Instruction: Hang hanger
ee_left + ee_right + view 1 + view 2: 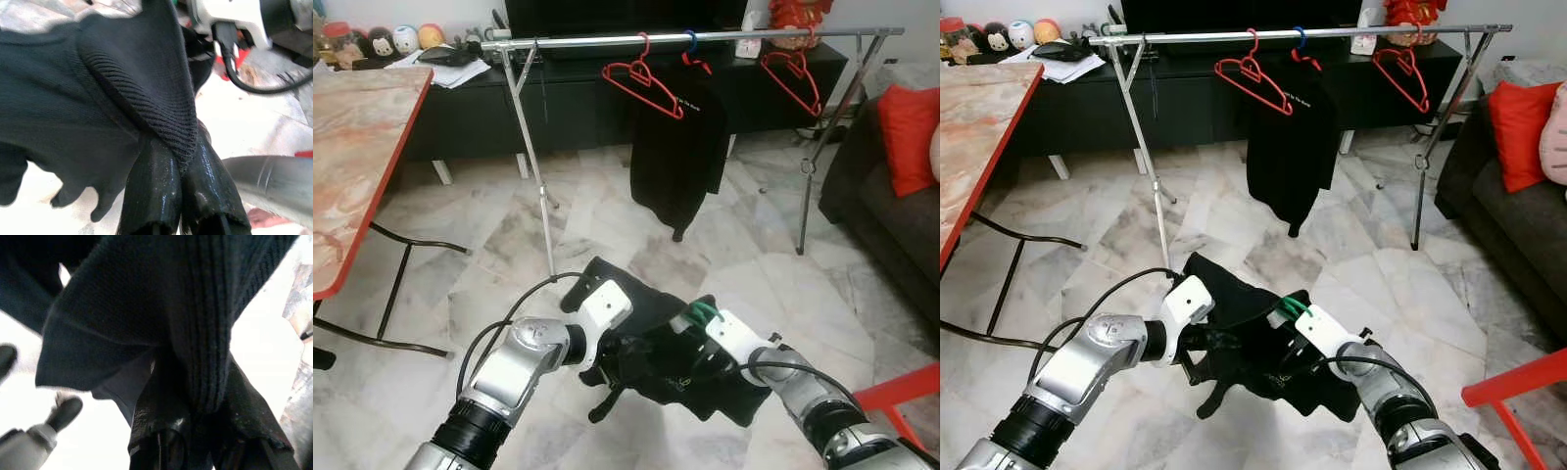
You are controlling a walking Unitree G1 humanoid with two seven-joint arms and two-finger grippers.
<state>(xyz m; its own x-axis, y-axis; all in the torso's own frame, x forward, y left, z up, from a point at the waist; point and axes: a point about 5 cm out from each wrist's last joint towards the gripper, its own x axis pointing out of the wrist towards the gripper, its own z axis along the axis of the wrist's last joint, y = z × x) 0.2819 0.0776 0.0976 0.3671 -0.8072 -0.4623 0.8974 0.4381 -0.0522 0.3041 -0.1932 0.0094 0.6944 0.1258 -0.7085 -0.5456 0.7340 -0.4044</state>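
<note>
Black garment (651, 338) between both arms, left pincer (183, 161) clenched on its ribbed hem, right pincer (195, 416) pinching ribbed fabric.

Open marble floor (636, 211) lies between the robot and the clothes rail (607, 40). Rail bar is bare from its left end to the first red hanger (644, 83); a short gap also sits between the hung black shirt (677, 157) and the right red hanger (793, 78). Slanted rail legs (530, 147) narrow low passage. Table (357, 147) crowds the left, sofa (891, 215) the right.
</note>
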